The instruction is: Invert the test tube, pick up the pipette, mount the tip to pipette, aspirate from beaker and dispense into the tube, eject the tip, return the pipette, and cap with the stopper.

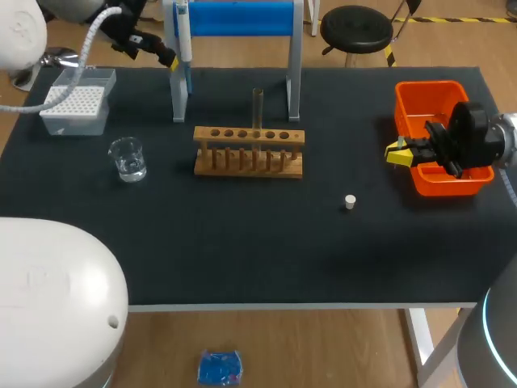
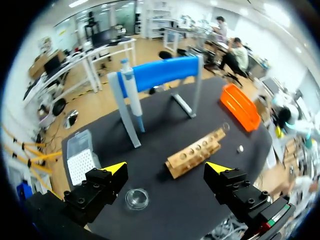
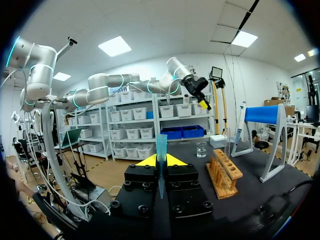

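A clear test tube (image 1: 258, 108) stands upright in the wooden rack (image 1: 249, 150). The pipette (image 1: 184, 39) hangs on the blue stand (image 1: 234, 18). My left gripper (image 1: 166, 58) hovers open beside the pipette, high over the table; seen from its wrist, the left gripper (image 2: 166, 170) has the beaker (image 2: 136, 198) and rack (image 2: 195, 152) below it. My right gripper (image 1: 397, 152) sits at the orange bin (image 1: 440, 90). In its wrist view the right gripper (image 3: 161, 160) is shut on a blue pipette tip (image 3: 161, 145). A white stopper (image 1: 350, 202) lies on the mat.
The tip box (image 1: 75, 102) stands at the back left, the beaker (image 1: 128, 158) of water in front of it. The stand's legs (image 1: 294, 81) rise just behind the rack. The black mat (image 1: 242, 242) stretches to the table's front edge.
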`<state>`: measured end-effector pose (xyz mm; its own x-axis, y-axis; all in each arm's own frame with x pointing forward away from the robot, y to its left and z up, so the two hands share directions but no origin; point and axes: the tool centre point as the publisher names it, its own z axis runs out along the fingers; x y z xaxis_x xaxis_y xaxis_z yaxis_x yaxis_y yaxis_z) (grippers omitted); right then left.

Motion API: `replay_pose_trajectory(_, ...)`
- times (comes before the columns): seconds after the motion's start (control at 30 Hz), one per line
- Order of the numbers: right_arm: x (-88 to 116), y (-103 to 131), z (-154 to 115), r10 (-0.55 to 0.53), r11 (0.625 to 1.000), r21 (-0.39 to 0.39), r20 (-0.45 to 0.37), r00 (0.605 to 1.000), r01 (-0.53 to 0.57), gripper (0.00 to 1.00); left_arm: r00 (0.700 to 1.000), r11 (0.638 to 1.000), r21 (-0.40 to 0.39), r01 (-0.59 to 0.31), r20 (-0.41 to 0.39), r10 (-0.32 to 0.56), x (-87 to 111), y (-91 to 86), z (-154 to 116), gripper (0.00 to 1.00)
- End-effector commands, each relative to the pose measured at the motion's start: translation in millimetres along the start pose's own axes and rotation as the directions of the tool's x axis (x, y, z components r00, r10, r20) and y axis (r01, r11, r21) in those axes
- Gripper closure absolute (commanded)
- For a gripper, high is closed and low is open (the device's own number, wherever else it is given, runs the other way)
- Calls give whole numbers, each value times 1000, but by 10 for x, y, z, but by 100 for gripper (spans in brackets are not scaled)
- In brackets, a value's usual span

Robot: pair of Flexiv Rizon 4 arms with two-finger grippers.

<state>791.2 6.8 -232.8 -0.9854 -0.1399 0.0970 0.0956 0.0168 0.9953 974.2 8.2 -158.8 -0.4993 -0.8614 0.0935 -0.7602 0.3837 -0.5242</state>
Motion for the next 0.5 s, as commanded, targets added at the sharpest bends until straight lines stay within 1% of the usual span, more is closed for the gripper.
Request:
replay_pose_trajectory(0.03, 8, 7, -11, 1, 1000, 2, -1, 1000, -1, 100, 987, 994, 77, 77, 133, -86, 158, -55, 8, 0)
replay_pose_trajectory(0.1, 8, 7, -11, 1, 1000, 2, -1, 1000, -1, 100, 981, 993, 82, 88, 165, -100, 218, -116, 32, 0)
replay_pose_trajectory(0.13, 8, 7, -11, 1, 1000, 2, -1, 1000, -1, 100, 980, 990, 108, 87, 169, -105, 242, -145, 39, 0)
replay_pose_trajectory(0.2, 8, 7, -11, 1, 1000, 2, -1, 1000, -1, 100, 973, 989, 113, 99, 197, -120, 280, -203, 66, 0)
replay_pose_trajectory(0.23, 8, 7, -11, 1, 1000, 2, -1, 1000, -1, 100, 972, 987, 129, 98, 201, -123, 288, -229, 83, 0)
replay_pose_trajectory(0.3, 8, 7, -11, 1, 1000, 2, -1, 1000, -1, 100, 967, 985, 132, 108, 214, -135, 274, -274, 139, 0)
replay_pose_trajectory(0.5, 8, 7, -11, 1, 1000, 2, -1, 1000, -1, 100, 957, 973, 180, 147, 224, -186, 203, -353, 312, 0)
